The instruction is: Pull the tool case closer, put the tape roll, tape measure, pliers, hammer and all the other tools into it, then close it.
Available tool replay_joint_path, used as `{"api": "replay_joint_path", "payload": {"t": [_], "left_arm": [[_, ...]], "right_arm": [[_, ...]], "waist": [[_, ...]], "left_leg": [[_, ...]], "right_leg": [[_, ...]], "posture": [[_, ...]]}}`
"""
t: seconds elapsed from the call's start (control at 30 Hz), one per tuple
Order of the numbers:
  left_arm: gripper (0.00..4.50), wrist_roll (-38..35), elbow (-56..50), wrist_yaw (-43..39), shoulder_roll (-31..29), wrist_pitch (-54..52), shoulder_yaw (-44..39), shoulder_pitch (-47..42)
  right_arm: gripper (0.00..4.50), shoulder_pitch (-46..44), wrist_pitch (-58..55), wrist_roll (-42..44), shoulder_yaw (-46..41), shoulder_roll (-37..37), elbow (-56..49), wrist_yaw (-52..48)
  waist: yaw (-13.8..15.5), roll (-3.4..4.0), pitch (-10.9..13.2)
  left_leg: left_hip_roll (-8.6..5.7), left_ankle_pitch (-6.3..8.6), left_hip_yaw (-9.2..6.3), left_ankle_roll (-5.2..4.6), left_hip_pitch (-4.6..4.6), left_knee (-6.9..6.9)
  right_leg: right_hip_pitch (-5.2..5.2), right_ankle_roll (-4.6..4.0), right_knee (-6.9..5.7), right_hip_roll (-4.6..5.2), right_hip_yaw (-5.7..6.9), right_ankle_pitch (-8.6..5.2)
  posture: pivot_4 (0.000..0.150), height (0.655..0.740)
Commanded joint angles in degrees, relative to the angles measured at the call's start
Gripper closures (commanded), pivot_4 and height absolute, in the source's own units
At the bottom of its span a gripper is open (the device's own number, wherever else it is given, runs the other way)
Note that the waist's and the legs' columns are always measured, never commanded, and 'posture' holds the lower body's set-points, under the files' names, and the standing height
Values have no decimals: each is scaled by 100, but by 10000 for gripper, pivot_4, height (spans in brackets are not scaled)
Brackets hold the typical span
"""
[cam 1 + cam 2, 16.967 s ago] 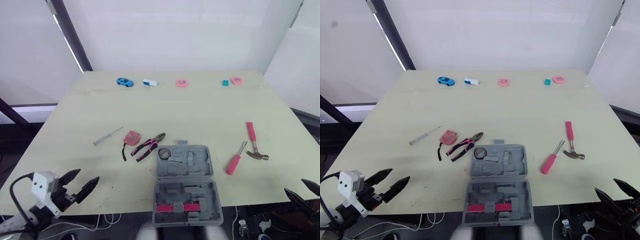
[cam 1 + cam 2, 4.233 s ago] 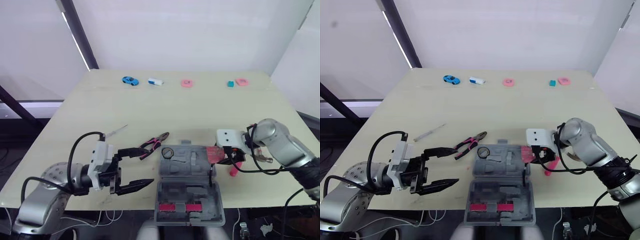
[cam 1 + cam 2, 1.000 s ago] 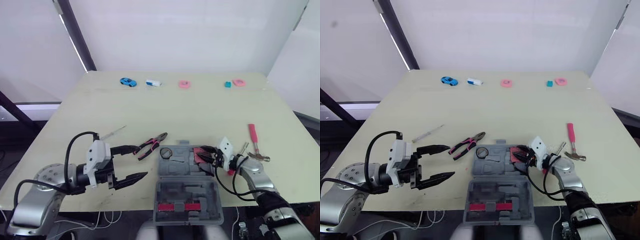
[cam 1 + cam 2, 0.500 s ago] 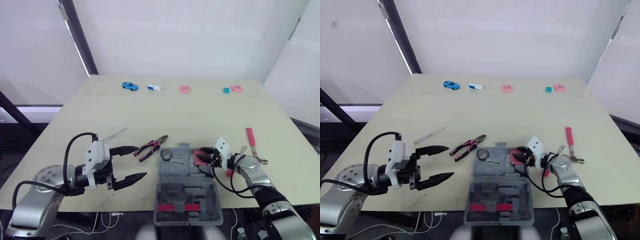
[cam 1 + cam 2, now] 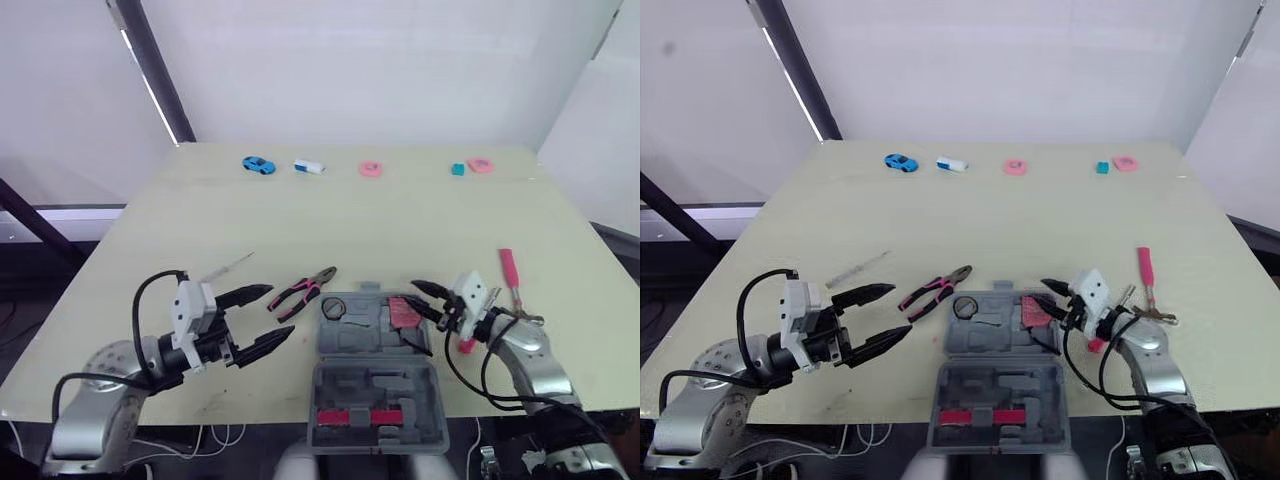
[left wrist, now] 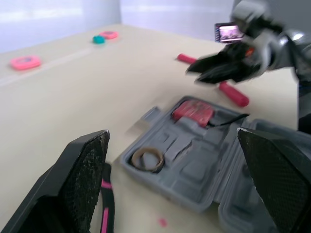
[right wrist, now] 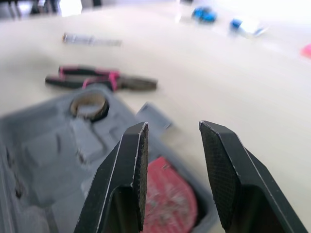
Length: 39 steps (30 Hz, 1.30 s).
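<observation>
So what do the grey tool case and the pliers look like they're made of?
Grey tool case: probably moulded plastic, matte, judging by its shaped recesses. Pink-and-black-handled pliers: dull dark nose looks like metal; the coloured handles are likely rubber or plastic grips.

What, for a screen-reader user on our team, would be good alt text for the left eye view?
An open grey tool case holds a pink tape measure and a tape roll, with the partly open right gripper close to the tape measure. The open left gripper hovers near the pliers on the table; the hammer lies outside the case.
</observation>
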<state>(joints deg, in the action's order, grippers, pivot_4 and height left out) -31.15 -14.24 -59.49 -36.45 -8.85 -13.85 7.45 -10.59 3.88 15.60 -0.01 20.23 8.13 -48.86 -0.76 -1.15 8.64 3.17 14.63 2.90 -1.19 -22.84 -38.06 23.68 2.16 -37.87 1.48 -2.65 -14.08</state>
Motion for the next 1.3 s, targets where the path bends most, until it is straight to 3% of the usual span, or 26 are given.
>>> {"api": "replay_joint_path", "payload": {"t": [0.03, 0.37, 0.47, 0.57, 0.6, 0.63, 0.9, 1.3], "left_arm": [[0, 55, 9, 147, 95, 280, -261, 211], [0, 224, 392, 477, 348, 742, -894, 1286], [0, 249, 741, 444, 337, 909, -1066, 1472], [0, 269, 1100, 424, 361, 1115, -1264, 1630], [0, 268, 1263, 413, 370, 1191, -1349, 1687], [0, 275, 1421, 382, 370, 1266, -1411, 1735], [0, 326, 2157, 249, 190, 1682, -1529, 1475], [0, 163, 2317, 713, 417, 1485, -1674, 1089]], "right_arm": [[27392, 356, 37, 363, -398, 120, -466, 40], [27392, 2333, 206, 1139, -1856, 732, -983, -169], [19855, 2939, 241, 1418, -2303, 750, -991, -254], [8085, 3341, 439, 1527, -2725, 710, -699, -304], [2324, 3450, 478, 1613, -2870, 681, -646, -314], [997, 3536, 506, 1711, -2998, 658, -629, -336], [997, 3905, 542, 1919, -3470, 675, -503, -484], [997, 3671, 837, 1819, -3488, 730, 84, -636]], "waist": [[-1, -1, 0], [-1, -5, 3], [1, -10, 6], [-3, -10, 6], [-6, -10, 6], [-7, -9, 6], [12, -14, 6], [-1, -12, 6]], "left_leg": [[0, 0, 0, 0, 0, 0], [0, 1, -1, 0, 5, -1], [4, 1, -4, 0, 5, 5], [13, 1, -6, 1, 11, 2], [13, 2, -6, 1, 12, 2], [14, 2, -5, 2, 11, 3], [12, 3, -4, 3, 5, 23], [10, 2, 3, 2, 3, 35]], "right_leg": [[0, 0, 0, 0, -1, 0], [0, 3, 4, 15, -5, -4], [1, 22, 13, 16, -3, -16], [2, 26, 11, 31, -4, -17], [4, 26, 11, 37, -5, -18], [6, 26, 14, 53, -6, -18], [17, 25, 24, 65, -5, -18], [14, 18, 31, 67, -8, -14]], "posture": [[1500, 7400], [1500, 7400], [1500, 7400], [1500, 7400], [1500, 7400], [1500, 7400], [1500, 7400], [1500, 7400]]}}
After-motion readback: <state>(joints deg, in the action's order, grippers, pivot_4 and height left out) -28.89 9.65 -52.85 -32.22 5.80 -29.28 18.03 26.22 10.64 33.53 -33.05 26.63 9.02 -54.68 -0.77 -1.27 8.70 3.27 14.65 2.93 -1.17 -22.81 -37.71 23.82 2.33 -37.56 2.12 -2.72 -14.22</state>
